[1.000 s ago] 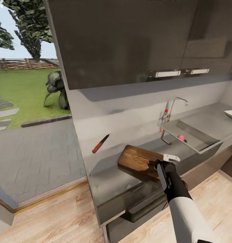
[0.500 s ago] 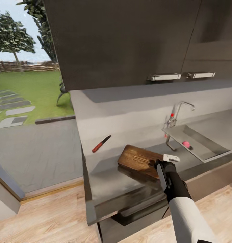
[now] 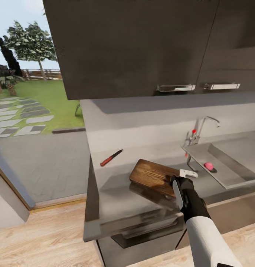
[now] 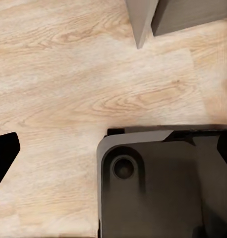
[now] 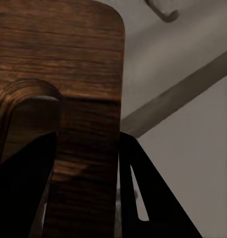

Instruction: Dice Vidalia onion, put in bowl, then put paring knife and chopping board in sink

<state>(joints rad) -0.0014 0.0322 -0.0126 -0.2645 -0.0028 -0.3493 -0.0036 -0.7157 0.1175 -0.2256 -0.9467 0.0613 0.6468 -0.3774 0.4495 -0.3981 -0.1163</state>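
Lying leftmost on the glossy grey countertop [image 3: 116, 200], near the back wall: slim paring knife [image 3: 111, 158] with red handle and dark pointed blade, well apart from the rest. Next to the right, dark brown wooden rectangular chopping board [image 3: 152, 177] with rounded corners, held wholly up off the counter. Right gripper [image 3: 182, 182] clamped on the board's right edge; in right wrist view, dark fingers [image 5: 138, 198] straddling the grained board [image 5: 69, 74]. Further right, grey steel rectangular sink [image 3: 225, 165] with chrome tap [image 3: 201, 128], red knob. Small round pinkish-red Vidalia onion [image 3: 208, 166] resting inside the basin. Left gripper state: cannot tell; left wrist view showing pale wooden floor [image 4: 69, 89].
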